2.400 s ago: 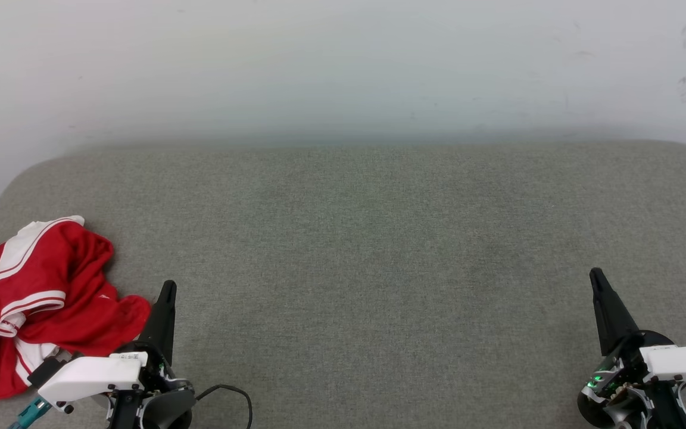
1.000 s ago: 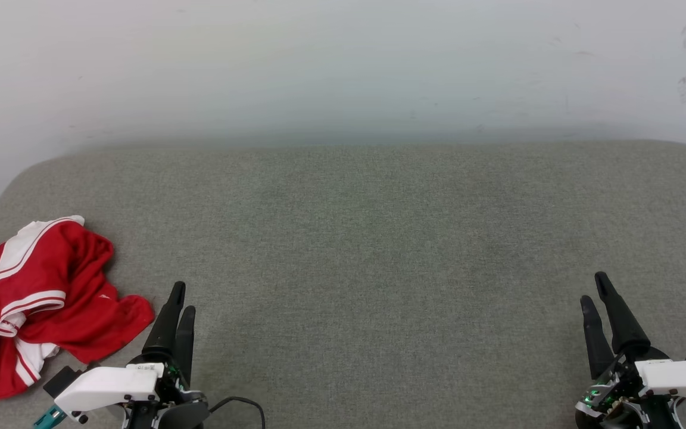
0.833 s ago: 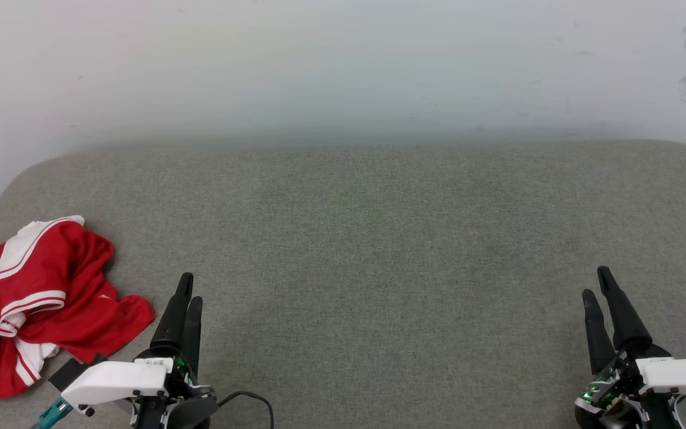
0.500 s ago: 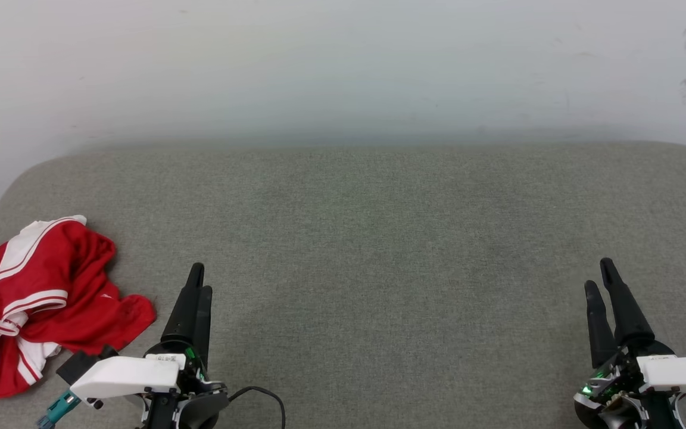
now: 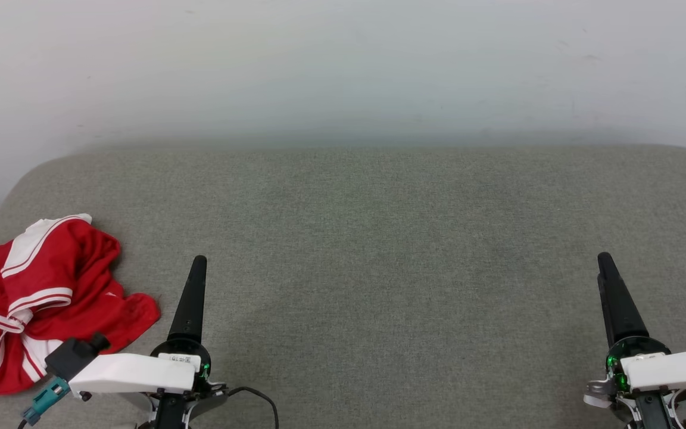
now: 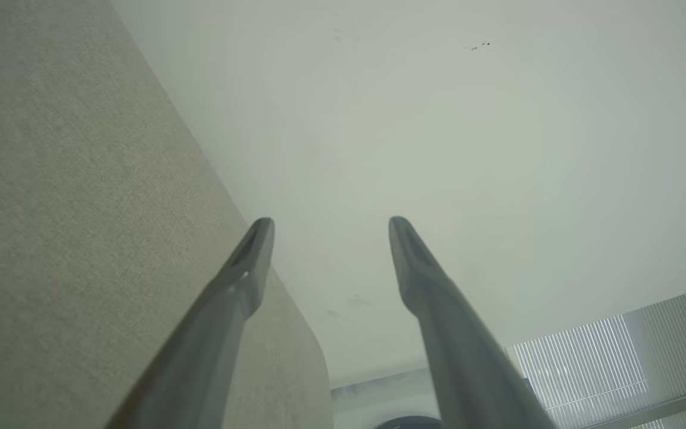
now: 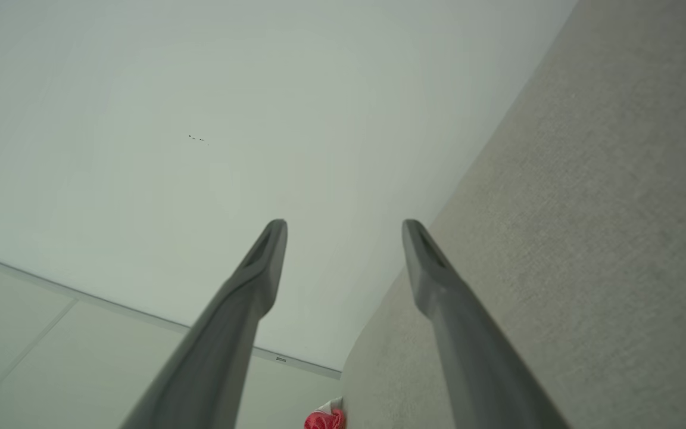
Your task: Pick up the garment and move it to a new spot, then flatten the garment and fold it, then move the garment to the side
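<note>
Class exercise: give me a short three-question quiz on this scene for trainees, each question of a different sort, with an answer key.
1. True or false: the garment lies crumpled, unfolded, at the left end of the grey cushion.
2. Multiple choice: the left gripper and the right gripper are (A) both shut on the garment, (B) both open and empty, (C) one open, one shut.
3. One word: which gripper is nearer the garment?
Key: 1 true; 2 B; 3 left.
</note>
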Available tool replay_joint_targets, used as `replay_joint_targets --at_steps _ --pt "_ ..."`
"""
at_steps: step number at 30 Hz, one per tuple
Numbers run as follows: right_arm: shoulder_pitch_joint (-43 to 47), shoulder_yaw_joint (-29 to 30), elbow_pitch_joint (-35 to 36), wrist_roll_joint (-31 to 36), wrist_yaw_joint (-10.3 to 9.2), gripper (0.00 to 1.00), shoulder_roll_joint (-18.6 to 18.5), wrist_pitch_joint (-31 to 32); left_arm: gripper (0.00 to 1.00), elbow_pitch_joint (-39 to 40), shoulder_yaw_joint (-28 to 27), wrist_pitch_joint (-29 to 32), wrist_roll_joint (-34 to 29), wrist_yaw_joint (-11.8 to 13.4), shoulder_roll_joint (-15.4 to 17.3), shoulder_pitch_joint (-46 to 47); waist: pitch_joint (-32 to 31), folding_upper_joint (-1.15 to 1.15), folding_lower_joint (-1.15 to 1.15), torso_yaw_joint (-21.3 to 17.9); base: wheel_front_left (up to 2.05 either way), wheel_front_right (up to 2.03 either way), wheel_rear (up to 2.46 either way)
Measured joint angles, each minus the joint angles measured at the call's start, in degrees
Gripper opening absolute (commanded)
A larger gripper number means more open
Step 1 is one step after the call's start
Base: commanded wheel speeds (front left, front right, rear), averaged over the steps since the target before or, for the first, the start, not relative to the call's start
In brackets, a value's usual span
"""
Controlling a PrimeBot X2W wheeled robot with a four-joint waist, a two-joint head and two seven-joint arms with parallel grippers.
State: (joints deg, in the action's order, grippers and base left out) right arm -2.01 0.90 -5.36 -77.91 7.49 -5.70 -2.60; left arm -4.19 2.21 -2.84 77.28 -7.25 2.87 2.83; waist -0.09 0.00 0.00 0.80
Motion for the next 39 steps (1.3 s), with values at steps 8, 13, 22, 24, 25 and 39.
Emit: replay_joint_targets --at_steps 8,13,22,24,25,39 --pt "0.1 1.1 0.8 18.2 0.0 1.0 -0.1 -1.2 1.0 1.0 -0.5 -1.5 -12.9 0.0 0.0 -0.1 -0.1 0.0 0.0 0.1 0.0 0.0 0.0" --pt "0.3 1.9 2.8 27.4 0.0 1.0 0.5 -0.9 1.0 1.9 -0.3 -2.5 -20.6 0.0 0.0 -0.1 -0.2 0.0 0.0 0.1 0.0 0.0 0.0" --pt "1.4 2.2 6.3 41.4 0.0 1.0 1.1 0.1 1.0 2.4 0.6 -3.9 -33.5 0.0 1.1 -0.1 -0.3 0.0 0.0 0.3 0.0 0.0 0.0" --pt "1.6 2.2 7.0 43.7 0.0 1.0 1.2 0.2 1.0 2.4 0.7 -4.3 -36.4 -0.1 1.5 -0.1 -0.3 0.0 0.0 0.3 0.0 0.0 0.0" --pt "1.9 2.2 7.2 45.0 0.0 1.0 1.2 0.4 1.0 2.3 0.7 -4.4 -37.8 -0.1 1.7 -0.1 -0.3 0.0 0.0 0.3 0.0 0.0 0.0" --pt "3.5 2.9 9.4 58.4 0.01 1.0 1.6 0.9 1.0 -0.7 0.9 -6.5 -53.6 1.8 3.9 -0.7 -0.5 0.0 0.0 0.5 0.0 0.0 0.0"
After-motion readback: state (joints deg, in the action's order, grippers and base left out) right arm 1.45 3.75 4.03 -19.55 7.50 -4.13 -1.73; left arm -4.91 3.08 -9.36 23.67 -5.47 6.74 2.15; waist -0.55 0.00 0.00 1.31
